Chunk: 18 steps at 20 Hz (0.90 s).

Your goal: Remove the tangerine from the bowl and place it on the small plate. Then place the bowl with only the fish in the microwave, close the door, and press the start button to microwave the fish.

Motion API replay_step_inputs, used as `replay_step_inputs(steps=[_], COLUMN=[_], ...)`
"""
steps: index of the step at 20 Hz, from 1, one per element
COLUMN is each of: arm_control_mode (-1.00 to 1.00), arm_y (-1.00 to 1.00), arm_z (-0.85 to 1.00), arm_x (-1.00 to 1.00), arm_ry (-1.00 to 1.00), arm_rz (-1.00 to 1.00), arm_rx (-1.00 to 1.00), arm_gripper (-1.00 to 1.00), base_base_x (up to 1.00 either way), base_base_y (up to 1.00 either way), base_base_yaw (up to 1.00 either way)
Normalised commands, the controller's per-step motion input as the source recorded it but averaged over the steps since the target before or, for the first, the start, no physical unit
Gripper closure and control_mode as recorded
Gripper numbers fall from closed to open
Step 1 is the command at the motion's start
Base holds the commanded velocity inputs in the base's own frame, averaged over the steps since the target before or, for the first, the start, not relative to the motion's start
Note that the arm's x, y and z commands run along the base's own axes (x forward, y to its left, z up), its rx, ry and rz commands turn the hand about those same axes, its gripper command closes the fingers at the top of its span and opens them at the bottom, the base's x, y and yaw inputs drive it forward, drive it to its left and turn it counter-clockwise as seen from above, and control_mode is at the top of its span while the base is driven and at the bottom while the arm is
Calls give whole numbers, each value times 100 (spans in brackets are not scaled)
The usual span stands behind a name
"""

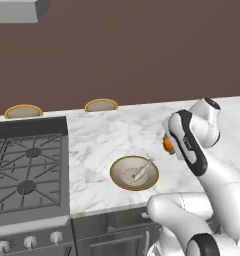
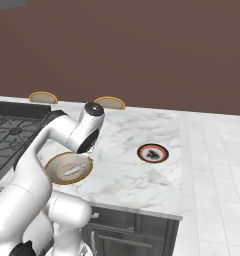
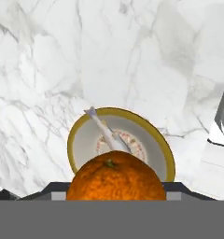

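Observation:
My gripper (image 3: 116,196) is shut on the tangerine (image 3: 116,179), a bright orange ball held above the counter. In the left base view the tangerine (image 1: 167,144) peeks out beside the hand, up and to the right of the bowl (image 1: 121,169). The tan bowl (image 3: 75,140) sits on the marble below the hand with the slender silvery fish (image 3: 107,133) lying in it. The right base view shows the bowl (image 2: 52,172), the fish (image 2: 73,169), and the small plate (image 2: 153,153) with its dark centre further right on the counter. The microwave and its door are out of view.
A gas stove (image 1: 27,170) takes up the left of the counter. Two flat tan discs (image 1: 23,111) (image 1: 101,105) stand against the brown back wall. The marble counter's front edge (image 2: 142,207) runs just in front of the bowl.

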Motion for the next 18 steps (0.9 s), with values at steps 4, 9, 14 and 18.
replay_step_inputs(steps=[4, 9, 14, 18], arm_control_mode=[-100, -100, -100, -100], arm_y=[-97, -92, -92, -84], arm_z=[11, -3, -17, -21], arm_x=[24, 41, 59, 67], arm_ry=[0, 4, 13, 15], arm_rz=[-6, -3, -4, -1], arm_rx=[0, 0, -3, -6], arm_gripper=[100, 100, 100, 100], base_base_x=[0, 0, 0, 0], base_base_y=[0, 0, 0, 0], base_base_yaw=[0, 0, 0, 0])
